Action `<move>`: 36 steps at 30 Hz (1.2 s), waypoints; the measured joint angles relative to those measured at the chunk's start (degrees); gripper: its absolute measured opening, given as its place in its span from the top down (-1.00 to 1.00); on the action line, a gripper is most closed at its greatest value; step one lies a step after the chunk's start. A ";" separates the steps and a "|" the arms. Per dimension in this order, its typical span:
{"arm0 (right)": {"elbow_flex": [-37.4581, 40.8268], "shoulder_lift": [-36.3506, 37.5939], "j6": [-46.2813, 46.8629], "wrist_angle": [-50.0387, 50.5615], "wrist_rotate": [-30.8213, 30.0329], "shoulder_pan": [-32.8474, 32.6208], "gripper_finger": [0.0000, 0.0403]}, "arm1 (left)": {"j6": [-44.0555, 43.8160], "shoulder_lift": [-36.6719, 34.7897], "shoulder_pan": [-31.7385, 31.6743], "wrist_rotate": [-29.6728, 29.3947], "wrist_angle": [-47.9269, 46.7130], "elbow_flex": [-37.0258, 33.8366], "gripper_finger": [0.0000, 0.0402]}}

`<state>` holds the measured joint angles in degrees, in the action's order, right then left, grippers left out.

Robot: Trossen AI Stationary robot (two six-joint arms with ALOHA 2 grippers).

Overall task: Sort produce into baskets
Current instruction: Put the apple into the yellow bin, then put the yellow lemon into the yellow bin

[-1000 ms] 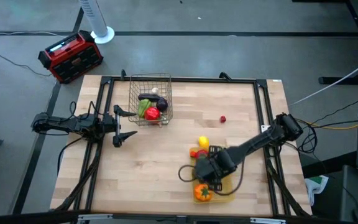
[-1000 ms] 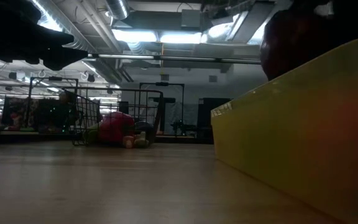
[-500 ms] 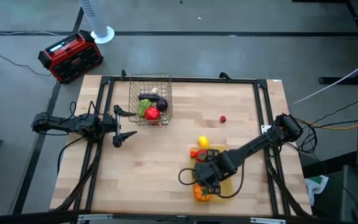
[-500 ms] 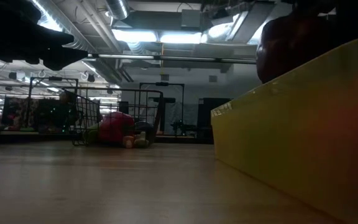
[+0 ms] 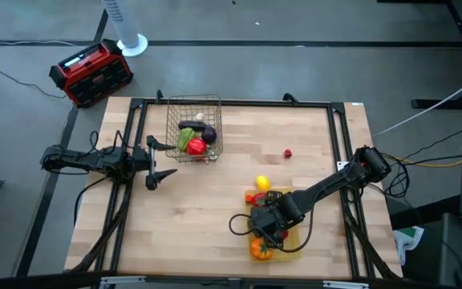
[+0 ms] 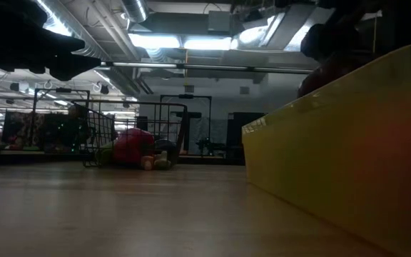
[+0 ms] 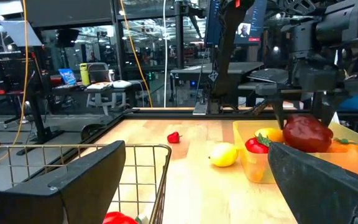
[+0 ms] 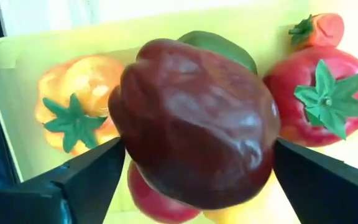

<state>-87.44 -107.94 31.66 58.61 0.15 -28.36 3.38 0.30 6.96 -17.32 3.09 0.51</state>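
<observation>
My right gripper (image 5: 265, 233) points down over the yellow tray (image 5: 297, 241) at the table's near right and is open. A dark red bell pepper (image 8: 194, 124) lies between its fingers on the produce in the tray, above an orange pepper (image 8: 73, 106) and beside a red tomato (image 8: 322, 99). Whether the fingers still graze the pepper I cannot tell. The pepper (image 7: 307, 132) tops the pile in the left wrist view. The wire basket (image 5: 195, 128) at the far left holds red, green and purple produce. My left gripper (image 5: 163, 160) waits open and level beside that basket.
A yellow lemon (image 5: 261, 184) lies on the table just beyond the tray, and a small red piece (image 5: 287, 153) lies farther toward the far right. A red-and-black box (image 5: 91, 72) stands on the floor beyond the table's far left corner. Bare wood lies between basket and tray.
My right gripper has opened over the tray. The dark red pepper, which hung higher between its fingers, has sunk onto the produce in the tray. My left arm has kept still.
</observation>
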 joint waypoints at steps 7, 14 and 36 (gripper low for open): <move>-3.89 0.00 -2.12 12.22 0.88 2.85 -0.78 | 0.00 0.00 0.01 0.00 0.00 0.00 -0.95; -12.96 0.09 -6.96 24.40 -5.78 7.79 -0.76 | 0.00 -0.02 0.00 0.00 0.00 0.00 -0.95; -4.57 0.07 -6.59 13.25 2.89 31.28 -0.75 | 0.00 0.00 0.01 0.00 0.00 0.00 -0.95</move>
<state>-92.01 -107.87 25.07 71.86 3.03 2.92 3.38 0.30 6.97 -17.32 3.09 0.51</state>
